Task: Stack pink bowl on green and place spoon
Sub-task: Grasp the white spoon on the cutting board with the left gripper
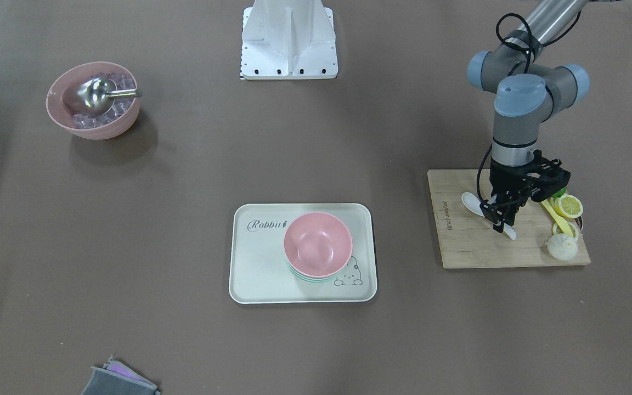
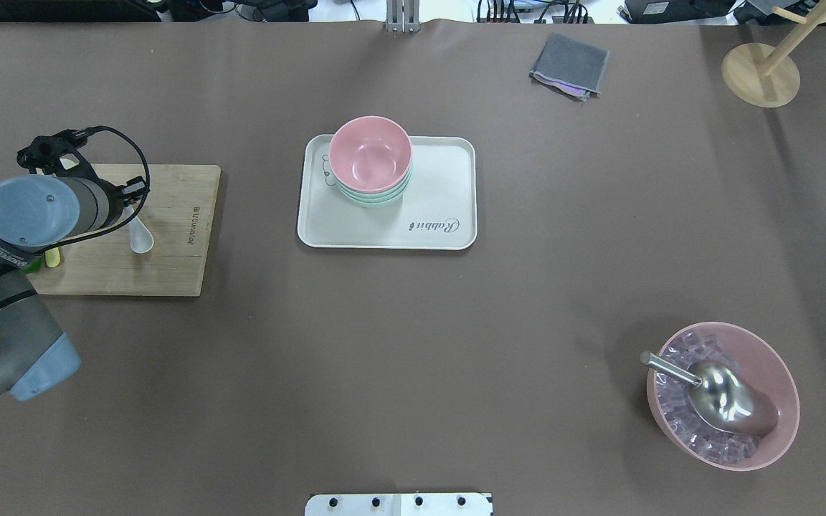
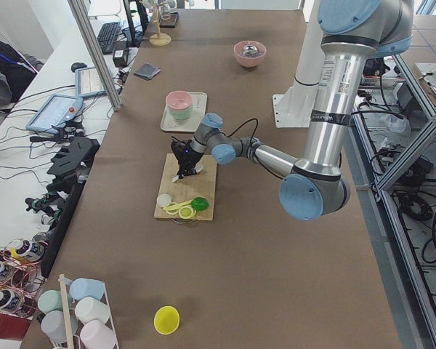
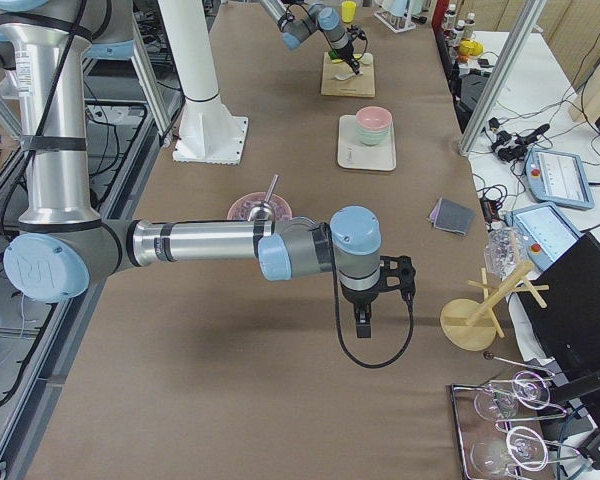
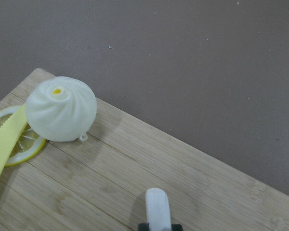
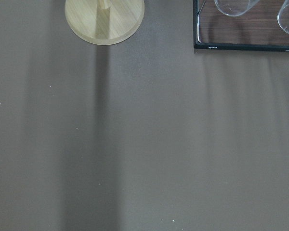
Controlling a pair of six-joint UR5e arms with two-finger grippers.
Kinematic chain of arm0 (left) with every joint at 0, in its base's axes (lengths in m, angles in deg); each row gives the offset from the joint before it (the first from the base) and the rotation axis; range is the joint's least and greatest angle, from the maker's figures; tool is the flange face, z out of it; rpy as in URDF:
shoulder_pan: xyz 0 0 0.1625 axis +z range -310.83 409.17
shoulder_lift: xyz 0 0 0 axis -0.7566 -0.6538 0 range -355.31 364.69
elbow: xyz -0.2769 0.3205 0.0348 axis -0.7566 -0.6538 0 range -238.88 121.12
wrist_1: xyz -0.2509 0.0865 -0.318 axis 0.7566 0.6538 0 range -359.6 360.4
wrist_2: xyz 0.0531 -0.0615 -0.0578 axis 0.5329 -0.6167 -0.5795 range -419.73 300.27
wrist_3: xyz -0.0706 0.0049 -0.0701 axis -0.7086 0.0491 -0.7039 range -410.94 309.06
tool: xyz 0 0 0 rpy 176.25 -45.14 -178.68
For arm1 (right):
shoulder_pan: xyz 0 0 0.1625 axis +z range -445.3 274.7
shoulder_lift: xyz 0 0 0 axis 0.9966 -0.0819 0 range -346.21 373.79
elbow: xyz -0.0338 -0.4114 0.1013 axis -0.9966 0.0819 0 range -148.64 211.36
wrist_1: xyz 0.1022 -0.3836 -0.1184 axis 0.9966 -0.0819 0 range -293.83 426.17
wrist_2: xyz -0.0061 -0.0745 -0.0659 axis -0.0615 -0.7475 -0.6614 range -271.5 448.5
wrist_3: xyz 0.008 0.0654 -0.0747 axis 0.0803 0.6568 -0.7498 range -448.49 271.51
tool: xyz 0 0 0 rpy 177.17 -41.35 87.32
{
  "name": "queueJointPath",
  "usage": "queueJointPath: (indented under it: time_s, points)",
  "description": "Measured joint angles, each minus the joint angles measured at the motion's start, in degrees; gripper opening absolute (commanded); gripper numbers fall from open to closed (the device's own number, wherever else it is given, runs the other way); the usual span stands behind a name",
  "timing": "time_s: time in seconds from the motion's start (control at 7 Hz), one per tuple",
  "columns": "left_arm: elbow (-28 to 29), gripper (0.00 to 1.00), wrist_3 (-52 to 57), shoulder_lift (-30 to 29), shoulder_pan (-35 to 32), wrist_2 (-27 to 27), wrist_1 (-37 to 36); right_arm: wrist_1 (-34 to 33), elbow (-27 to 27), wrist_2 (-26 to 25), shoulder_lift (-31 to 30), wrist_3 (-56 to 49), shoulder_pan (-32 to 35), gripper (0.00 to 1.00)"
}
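The pink bowl (image 1: 317, 244) sits nested on the green bowl (image 1: 308, 278) on the cream tray (image 1: 255, 263); the stack also shows in the overhead view (image 2: 370, 150). A white spoon (image 1: 470, 202) lies across the wooden cutting board (image 1: 475, 247), its scoop end showing in the overhead view (image 2: 142, 240). My left gripper (image 1: 500, 219) points down at the board and is shut on the spoon's handle, whose tip shows in the left wrist view (image 5: 158, 207). My right gripper (image 4: 365, 320) hangs over bare table far from the tray; I cannot tell whether it is open or shut.
A toy bun (image 1: 562, 248), a lemon slice (image 1: 570, 206) and yellow pieces lie on the board's outer end. A big pink bowl of ice cubes with a metal scoop (image 2: 721, 394) stands on my right. A grey cloth (image 2: 569, 64) and a wooden stand (image 2: 761, 72) are at the far side.
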Motion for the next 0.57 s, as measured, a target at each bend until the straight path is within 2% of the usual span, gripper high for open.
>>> queueJointPath:
  time_s: [0.14, 0.57]
  points:
    - [0.0, 0.00, 0.0, 0.0, 0.0, 0.0, 0.0, 0.0, 0.0, 0.0, 0.0, 0.0, 0.0, 1.00]
    - [-1.2, 0.00, -0.2, -0.9, 0.0, -0.1, 0.1, 0.1, 0.1, 0.0, -0.1, 0.1, 0.0, 1.00]
